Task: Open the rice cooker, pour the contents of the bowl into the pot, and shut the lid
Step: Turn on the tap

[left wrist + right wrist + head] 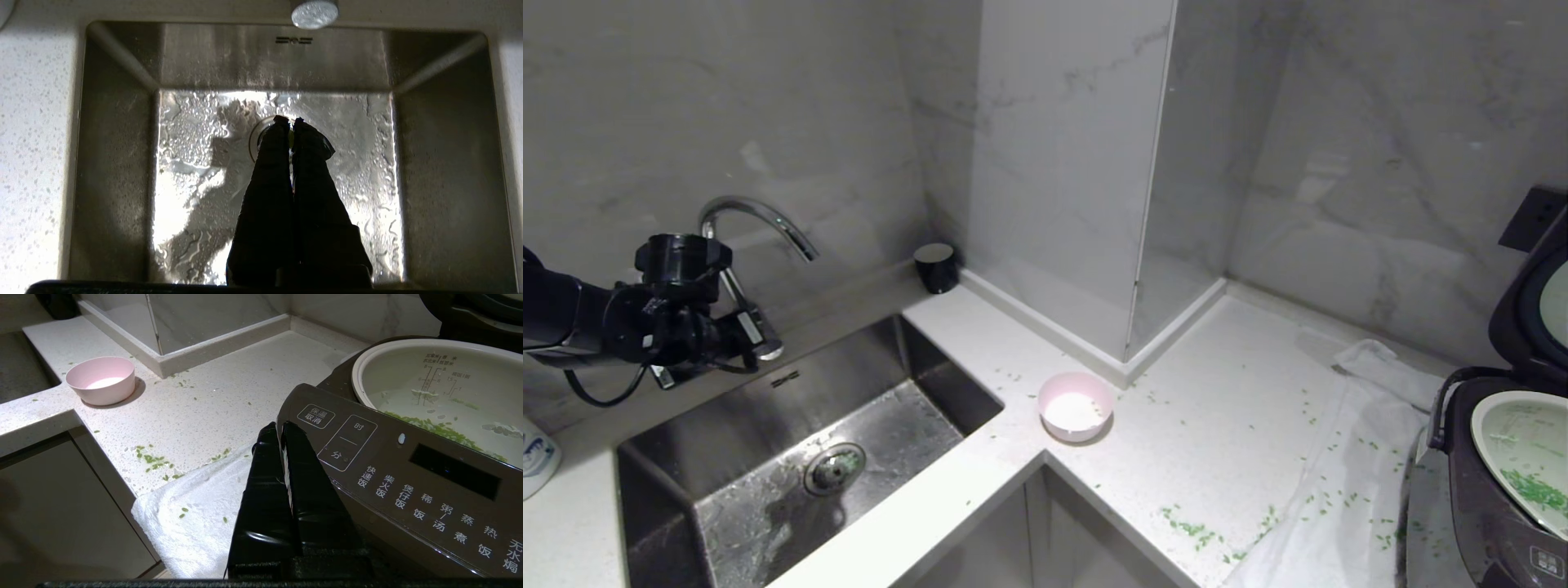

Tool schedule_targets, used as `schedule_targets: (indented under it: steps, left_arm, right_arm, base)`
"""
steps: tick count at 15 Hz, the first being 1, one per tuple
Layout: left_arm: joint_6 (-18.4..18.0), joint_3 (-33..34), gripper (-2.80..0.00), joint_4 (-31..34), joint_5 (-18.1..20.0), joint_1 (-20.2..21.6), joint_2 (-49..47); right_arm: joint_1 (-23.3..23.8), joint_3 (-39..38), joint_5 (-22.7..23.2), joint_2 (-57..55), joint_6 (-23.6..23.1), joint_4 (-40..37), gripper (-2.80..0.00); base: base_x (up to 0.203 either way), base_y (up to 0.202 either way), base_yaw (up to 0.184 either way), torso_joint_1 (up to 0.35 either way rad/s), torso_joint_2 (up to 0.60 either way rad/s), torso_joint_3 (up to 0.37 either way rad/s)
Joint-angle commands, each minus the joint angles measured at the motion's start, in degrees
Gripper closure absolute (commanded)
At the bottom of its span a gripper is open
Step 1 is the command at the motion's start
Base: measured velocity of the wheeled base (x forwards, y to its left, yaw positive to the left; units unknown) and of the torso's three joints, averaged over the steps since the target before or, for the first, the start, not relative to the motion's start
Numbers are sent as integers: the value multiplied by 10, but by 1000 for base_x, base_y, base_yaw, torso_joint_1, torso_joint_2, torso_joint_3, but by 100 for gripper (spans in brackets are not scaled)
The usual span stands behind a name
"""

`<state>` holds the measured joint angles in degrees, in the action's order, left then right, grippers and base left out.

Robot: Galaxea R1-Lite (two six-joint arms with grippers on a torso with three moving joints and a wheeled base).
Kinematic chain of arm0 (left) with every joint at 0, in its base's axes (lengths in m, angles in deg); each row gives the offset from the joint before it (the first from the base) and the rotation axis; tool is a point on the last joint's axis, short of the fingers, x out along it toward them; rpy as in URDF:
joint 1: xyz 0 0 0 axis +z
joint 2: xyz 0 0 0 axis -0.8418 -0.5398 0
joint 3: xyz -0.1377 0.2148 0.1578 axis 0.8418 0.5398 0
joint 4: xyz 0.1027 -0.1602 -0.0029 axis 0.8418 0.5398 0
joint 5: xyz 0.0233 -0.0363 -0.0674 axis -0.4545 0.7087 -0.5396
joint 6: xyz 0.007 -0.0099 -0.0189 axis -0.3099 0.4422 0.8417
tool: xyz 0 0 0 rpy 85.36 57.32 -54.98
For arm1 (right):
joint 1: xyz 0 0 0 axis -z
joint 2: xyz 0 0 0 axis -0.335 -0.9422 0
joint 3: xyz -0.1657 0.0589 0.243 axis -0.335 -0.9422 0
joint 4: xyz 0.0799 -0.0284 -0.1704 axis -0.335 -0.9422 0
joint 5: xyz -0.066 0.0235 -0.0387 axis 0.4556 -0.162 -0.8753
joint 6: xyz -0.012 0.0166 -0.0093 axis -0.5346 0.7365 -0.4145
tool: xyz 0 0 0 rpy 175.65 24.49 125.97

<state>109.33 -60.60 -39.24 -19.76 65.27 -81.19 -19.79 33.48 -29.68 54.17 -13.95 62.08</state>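
The rice cooker [1494,523] stands at the counter's right edge with its lid [1531,310] raised. Green contents [433,428] lie in its white pot [441,375]. The pink bowl [1076,406] sits upright by the counter's inner corner, and its white inside shows. My left arm [645,322] hangs over the sink beside the faucet. Its gripper [288,120] points down at a slant toward the drain, shut and holding nothing. The right gripper [282,426] is shut and empty, low by the cooker's button panel [408,473], above the towel.
A white towel [1339,490] lies under and in front of the cooker. Loose green bits [1192,527] are scattered over the counter and towel. The wet steel sink [727,441], the curved faucet [760,216], a dark cup [936,267] and a wall socket [1535,216] are nearby.
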Motion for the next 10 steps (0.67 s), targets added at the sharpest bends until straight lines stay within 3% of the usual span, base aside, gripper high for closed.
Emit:
schedule_targets:
  steps: [1,5,10]
  left_arm:
    - [0,-32,0,9,-2,16,-29]
    - [-20,-90,0,31,-1,54,-68]
    - [-24,-150,0,30,-1,57,-119]
  right_arm:
    - [0,0,0,0,0,0,0]
    - [0,0,0,0,0,0,0]
    - [0,0,0,0,-1,0,0]
  base:
    - [0,0,0,0,0,0]
    - [0,0,0,0,0,0]
    - [0,0,0,0,0,0]
